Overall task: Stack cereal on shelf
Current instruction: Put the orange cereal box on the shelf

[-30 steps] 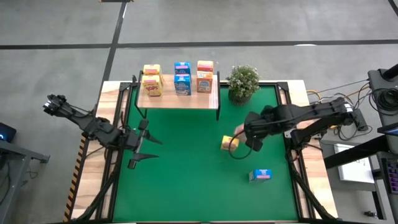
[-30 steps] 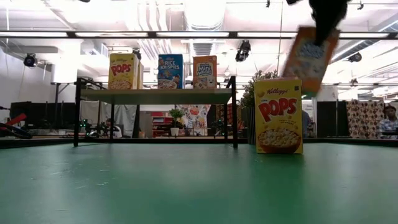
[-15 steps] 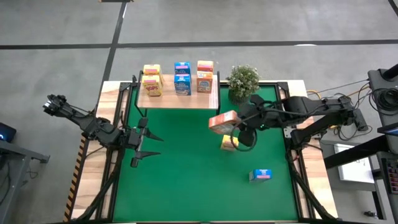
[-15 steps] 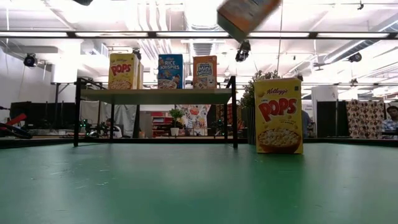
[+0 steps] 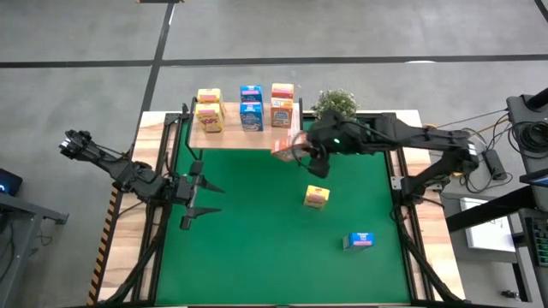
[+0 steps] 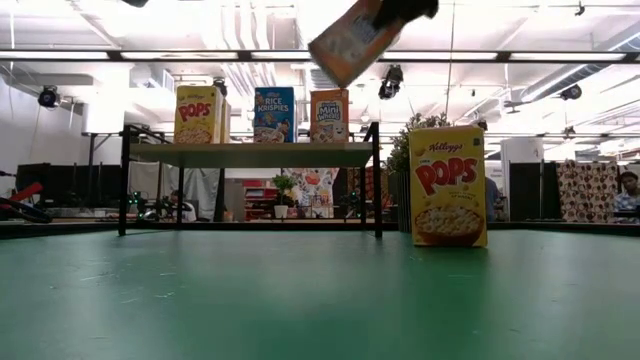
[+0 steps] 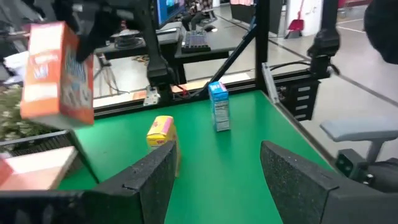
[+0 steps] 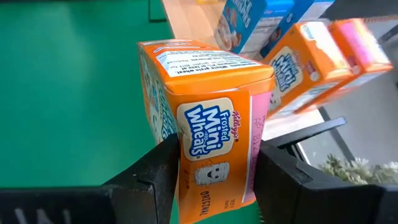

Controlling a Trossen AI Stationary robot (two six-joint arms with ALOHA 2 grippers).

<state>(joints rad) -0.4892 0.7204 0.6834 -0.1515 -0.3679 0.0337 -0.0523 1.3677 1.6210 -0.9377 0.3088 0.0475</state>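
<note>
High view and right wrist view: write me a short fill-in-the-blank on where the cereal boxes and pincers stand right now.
1. The right pincer is shut on an ____ box.
2. The left pincer waits over the mat, its fingers ____.
3. On the green mat, a yellow box and a ____ box remain.
4. The shelf already carries ____ boxes.

Missing words: orange; open; blue; six

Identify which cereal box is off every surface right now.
The orange-red Mini Wheats box, clamped in the right gripper above the mat; every other box rests on the shelf or mat.
</note>
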